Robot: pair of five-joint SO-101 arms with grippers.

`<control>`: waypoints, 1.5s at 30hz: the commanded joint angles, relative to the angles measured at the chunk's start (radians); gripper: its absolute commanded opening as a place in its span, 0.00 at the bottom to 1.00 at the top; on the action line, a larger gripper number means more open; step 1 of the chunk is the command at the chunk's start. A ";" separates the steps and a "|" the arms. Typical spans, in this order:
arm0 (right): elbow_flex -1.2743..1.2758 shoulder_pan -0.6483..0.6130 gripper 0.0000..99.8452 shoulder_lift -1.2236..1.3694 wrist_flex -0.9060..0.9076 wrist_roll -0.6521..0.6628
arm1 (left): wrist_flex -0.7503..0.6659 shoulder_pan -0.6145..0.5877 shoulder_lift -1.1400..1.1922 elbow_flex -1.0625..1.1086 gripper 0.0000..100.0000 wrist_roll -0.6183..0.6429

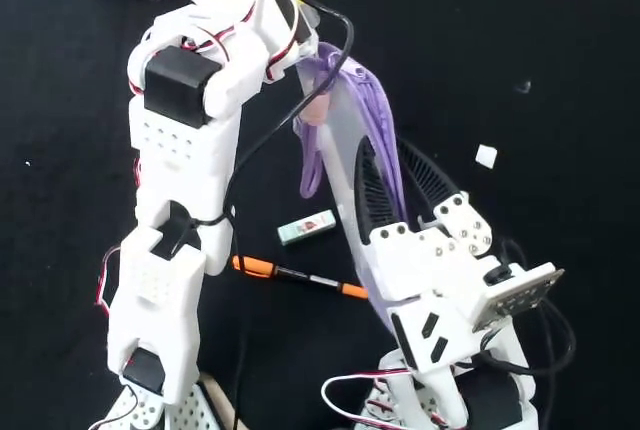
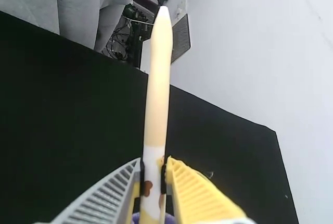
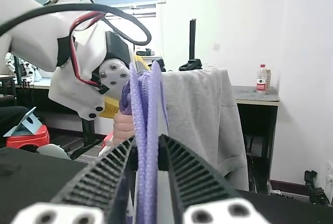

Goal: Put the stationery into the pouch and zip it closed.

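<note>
Pinching cream pen [image 2: 157, 88], left end effector [image 2: 154, 169] sits beside top of purple pouch [image 3: 145, 109]; right end effector [image 3: 148, 146] clamped on pouch, holding it upright above table [image 1: 560, 70]; orange pen [image 1: 300, 276], eraser [image 1: 306, 227] lie below

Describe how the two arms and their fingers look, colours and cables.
Both are white plastic shells with black motor blocks. The left arm trails a thick black cable plus red and white wires; its fingers are ribbed, one yellow, one grey. The right arm has black ribbed fingers.
</note>
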 commanded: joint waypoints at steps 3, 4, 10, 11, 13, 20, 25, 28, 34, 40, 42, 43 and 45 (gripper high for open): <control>-0.053 0.008 0.01 -0.091 -0.048 0.003 | 0.008 -0.025 -0.015 -0.027 0.03 -0.002; -0.053 0.008 0.01 -0.091 -0.048 0.003 | 0.008 -0.030 -0.015 -0.027 0.03 -0.002; -0.054 0.008 0.01 -0.091 -0.049 0.037 | 0.009 -0.056 -0.005 -0.019 0.03 -0.002; -0.054 0.008 0.01 -0.091 -0.049 0.037 | 0.009 -0.056 -0.005 -0.016 0.03 -0.002; -0.054 0.008 0.01 -0.091 -0.051 0.037 | 0.009 -0.054 -0.005 0.016 0.04 -0.002; -0.054 0.008 0.01 -0.091 -0.069 0.037 | 0.009 -0.048 -0.008 0.128 0.14 0.000; -0.054 0.008 0.01 -0.091 -0.069 0.037 | 0.009 -0.048 -0.014 0.130 0.15 0.003; -0.054 0.008 0.01 -0.091 -0.069 0.037 | 0.009 -0.048 -0.015 0.130 0.15 0.003; -0.053 0.008 0.01 -0.091 -0.069 0.037 | 0.009 -0.056 -0.017 0.124 0.15 0.003; -0.047 0.041 0.01 -0.091 -0.071 0.038 | 0.009 -0.111 -0.017 -0.033 0.15 0.005; -0.047 0.058 0.01 -0.091 -0.071 0.037 | 0.008 -0.153 -0.031 -0.028 0.15 0.005; -0.047 0.061 0.01 -0.090 -0.071 0.037 | 0.008 -0.170 -0.052 -0.028 0.15 0.005; -0.041 0.061 0.01 -0.090 -0.071 0.037 | 0.008 -0.206 -0.087 -0.027 0.15 0.000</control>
